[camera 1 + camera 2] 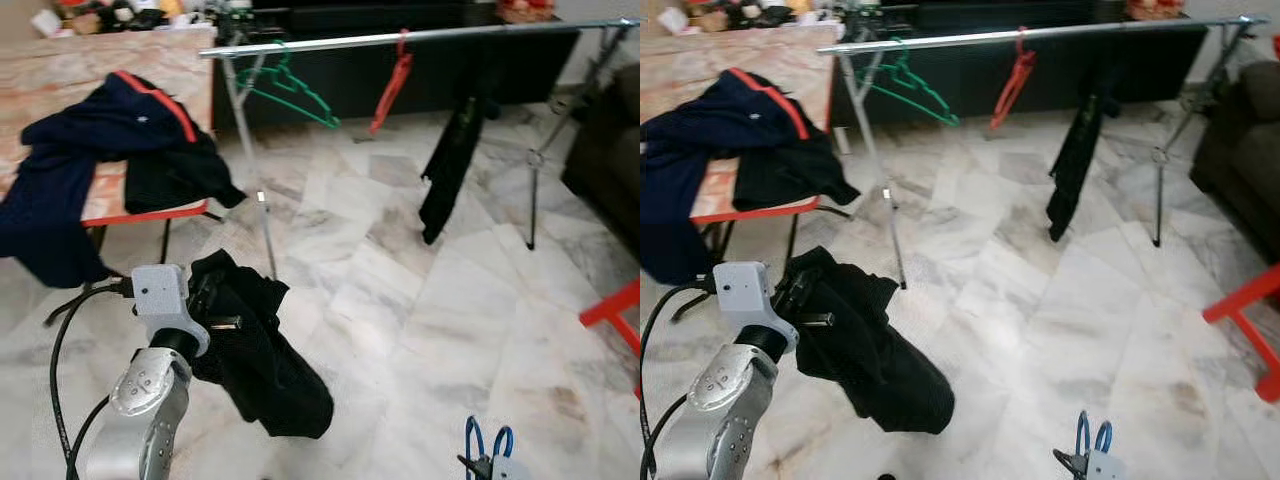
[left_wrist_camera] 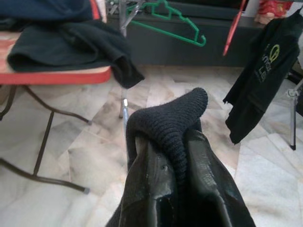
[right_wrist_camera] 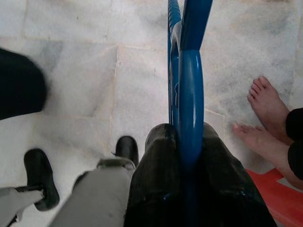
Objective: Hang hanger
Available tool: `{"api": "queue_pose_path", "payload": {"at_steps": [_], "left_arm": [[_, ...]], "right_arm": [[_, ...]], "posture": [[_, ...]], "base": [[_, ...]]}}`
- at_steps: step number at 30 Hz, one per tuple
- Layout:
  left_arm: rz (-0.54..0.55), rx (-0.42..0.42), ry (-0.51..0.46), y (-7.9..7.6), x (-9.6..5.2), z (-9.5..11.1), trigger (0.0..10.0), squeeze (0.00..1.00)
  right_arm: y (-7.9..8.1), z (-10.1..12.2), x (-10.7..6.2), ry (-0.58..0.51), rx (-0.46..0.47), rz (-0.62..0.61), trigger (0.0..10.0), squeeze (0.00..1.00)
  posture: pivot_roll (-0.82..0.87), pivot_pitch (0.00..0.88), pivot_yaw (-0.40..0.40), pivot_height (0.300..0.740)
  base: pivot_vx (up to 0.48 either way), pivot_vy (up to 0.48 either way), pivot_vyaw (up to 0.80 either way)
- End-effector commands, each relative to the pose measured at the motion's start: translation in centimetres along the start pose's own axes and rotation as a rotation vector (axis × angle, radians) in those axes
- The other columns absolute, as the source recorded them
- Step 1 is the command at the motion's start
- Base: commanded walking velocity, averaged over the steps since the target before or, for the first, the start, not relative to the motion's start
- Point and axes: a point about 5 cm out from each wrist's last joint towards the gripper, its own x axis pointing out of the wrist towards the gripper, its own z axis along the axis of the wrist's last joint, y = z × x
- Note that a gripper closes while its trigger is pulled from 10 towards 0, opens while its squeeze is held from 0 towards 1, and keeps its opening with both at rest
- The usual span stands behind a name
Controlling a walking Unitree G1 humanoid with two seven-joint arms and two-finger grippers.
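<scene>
The left claw (image 2: 177,156) is clamping its two black fingers on a fold of a black knitted garment (image 1: 262,350), which is drooping from it over the marble floor (image 1: 420,300) at the near left. The right claw (image 3: 187,156) is gripping a blue hanger (image 3: 188,71), its fingers closed on the blue bar low at the near right, above the floor; the hanger's blue loops (image 1: 488,438) are also showing at the bottom edge of the head view. A person's bare feet (image 3: 265,113) are standing on the floor just beside that claw.

At the far side a metal clothes rail (image 1: 420,38) is spanning the room on thin tripod legs. A green hanger (image 1: 290,90) is hanging toward its left end, a red hanger (image 1: 392,85) near the middle, and a black shirt (image 1: 450,160) right of that. The shirt is bearing a yellow-green round logo with lettering (image 2: 265,64) too small to read.

At the far left a red-edged surface (image 1: 140,213) is carrying a navy jacket with a red stripe (image 1: 110,125) and another dark garment (image 1: 170,175), both spilling over its edge.
</scene>
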Motion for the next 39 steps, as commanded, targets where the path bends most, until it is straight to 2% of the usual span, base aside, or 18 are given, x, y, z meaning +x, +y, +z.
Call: {"api": "queue_pose_path", "payload": {"at_steps": [1,16,19,23,27,30,36,37,39], "left_arm": [[-0.002,0.026,-0.018,-0.2,-0.1,0.6,10.0,0.00],[-0.039,0.039,-0.017,-0.8,0.7,0.8,10.0,0.00],[0.021,0.017,-0.032,0.0,0.5,0.6,10.0,0.00],[0.069,0.039,-0.051,0.8,0.3,0.4,10.0,0.00],[0.055,0.050,-0.064,1.0,0.8,0.8,10.0,0.00],[0.034,0.100,-0.050,0.8,1.2,0.5,10.0,0.00],[0.033,0.069,-0.054,0.1,1.4,0.2,10.0,0.00],[0.012,0.061,-0.059,-0.5,1.8,0.4,10.0,0.00],[0.000,0.064,-0.062,-0.8,2.0,0.5,10.0,0.00]], "right_arm": [[-0.3,-0.9,-0.2,0.023,0.004,-0.014,10.0,0.00],[-0.1,-0.2,0.0,0.008,0.009,-0.007,10.0,0.00],[0.1,-0.4,-0.1,0.014,0.001,-0.001,10.0,0.00],[-0.2,0.0,0.0,0.008,0.004,-0.003,10.0,0.00],[-0.3,0.7,0.2,-0.010,0.065,-0.012,10.0,0.00],[0.0,1.5,0.4,-0.031,0.078,-0.008,10.0,0.00],[0.2,1.9,0.4,-0.046,0.087,-0.006,10.0,0.00],[0.2,2.0,0.4,-0.050,0.106,-0.014,10.0,0.00],[0.2,2.1,0.5,-0.048,0.114,-0.022,10.0,0.00]], "posture": [[0.03,0.143,-0.007,0.740],[0.04,0.162,-0.021,0.740],[0.03,0.127,-0.040,0.740],[0.04,0.091,-0.054,0.740],[0.05,0.070,-0.065,0.740],[0.05,0.067,-0.066,0.740],[0.04,0.055,-0.054,0.740],[0.06,0.058,-0.047,0.740],[0.07,0.061,-0.046,0.740]], "base": [[0.000,0.000,0.80],[0.000,0.000,0.80],[0.000,0.000,0.80],[0.000,0.000,0.72],[0.000,0.000,0.00],[0.000,0.000,0.00],[0.000,0.000,0.00],[0.000,0.000,0.00],[0.000,0.334,0.00]]}}
